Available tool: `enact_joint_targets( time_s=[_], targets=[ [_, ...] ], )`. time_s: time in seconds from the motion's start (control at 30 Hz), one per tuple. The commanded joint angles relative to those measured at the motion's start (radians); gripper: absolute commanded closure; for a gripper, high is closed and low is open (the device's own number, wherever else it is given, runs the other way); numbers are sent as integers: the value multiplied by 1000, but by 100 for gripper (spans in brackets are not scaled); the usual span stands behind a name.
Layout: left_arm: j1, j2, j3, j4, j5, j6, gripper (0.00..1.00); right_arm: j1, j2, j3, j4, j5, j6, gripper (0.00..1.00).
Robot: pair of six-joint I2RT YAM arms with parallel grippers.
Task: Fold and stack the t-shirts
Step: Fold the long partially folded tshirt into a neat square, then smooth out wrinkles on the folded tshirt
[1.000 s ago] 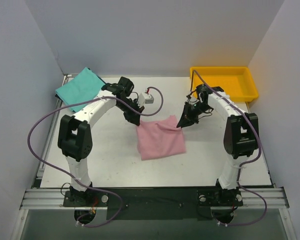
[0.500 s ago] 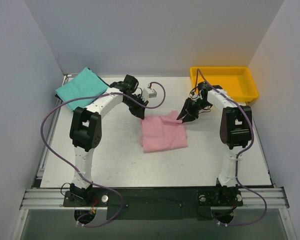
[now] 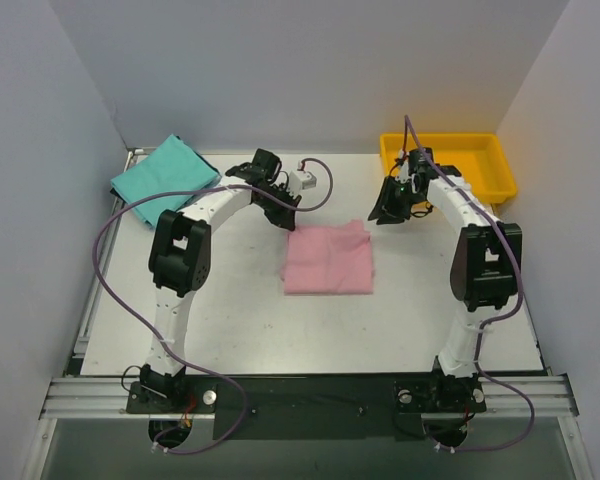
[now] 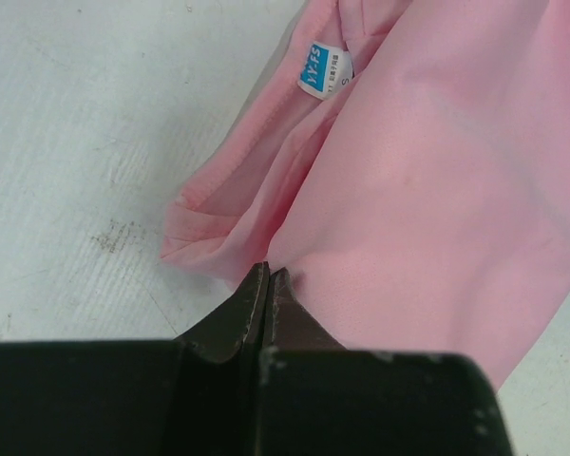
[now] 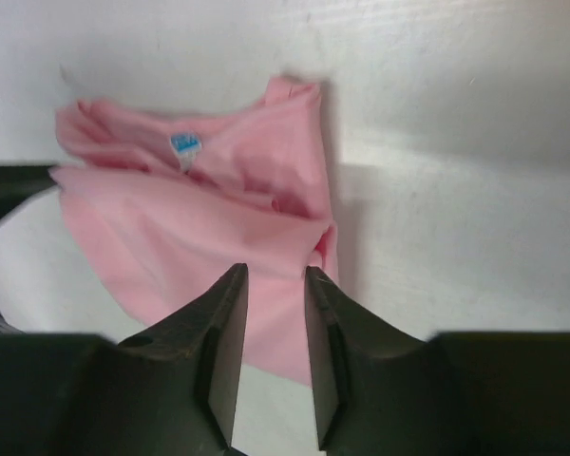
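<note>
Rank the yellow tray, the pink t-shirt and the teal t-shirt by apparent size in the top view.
Largest: yellow tray
Then: pink t-shirt
Smallest: teal t-shirt, though the left arm hides its corner, so that gap is unsure.

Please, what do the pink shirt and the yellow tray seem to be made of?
The pink shirt looks like soft, matte cloth, perhaps cotton: it folds and wrinkles, and a label is sewn in. The tray is probably moulded plastic: it has a smooth, even colour and stiff upright walls.
</note>
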Motion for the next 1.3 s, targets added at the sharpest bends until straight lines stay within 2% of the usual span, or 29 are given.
enact_joint_targets(
  time_s=[0.0, 0.07, 0.13, 0.37, 0.6, 0.77, 0.83, 0.97, 1.03, 1.2, 1.27],
  targets=[
    [6, -4, 38, 81, -3, -44, 100, 75, -149, -151, 48, 3, -141, 83],
    [6, -7, 34, 85, -14, -50, 100, 118, -158, -185, 57, -16, -171, 95],
    [6, -14, 21, 105, -35, -64, 100, 136, -134, -177, 57, -2, -162, 100],
    [5, 6, 20, 162, -120, -122, 100, 118, 76, -24, 59, 91, -61, 100],
    [0, 48, 35, 203, -198, -184, 100, 115, 170, 71, 65, 125, 31, 100],
    [3, 81, 84, 217, -287, -204, 68, 107, 193, 94, 91, 177, 94, 100],
    [6, 91, 125, 211, -322, -208, 62, 106, 205, 126, 80, 188, 100, 100],
    [12, 82, 214, 176, -342, -217, 55, 104, 181, 185, 30, 202, 73, 100],
    [12, 48, 210, 183, -351, -236, 52, 106, 130, 183, 14, 211, 46, 99],
    [11, -101, 56, 233, -313, -351, 47, 126, -44, 46, 10, 208, -13, 86],
    [9, -150, -24, 266, -214, -386, 55, 155, -87, -25, 11, 187, -26, 86]
  ],
)
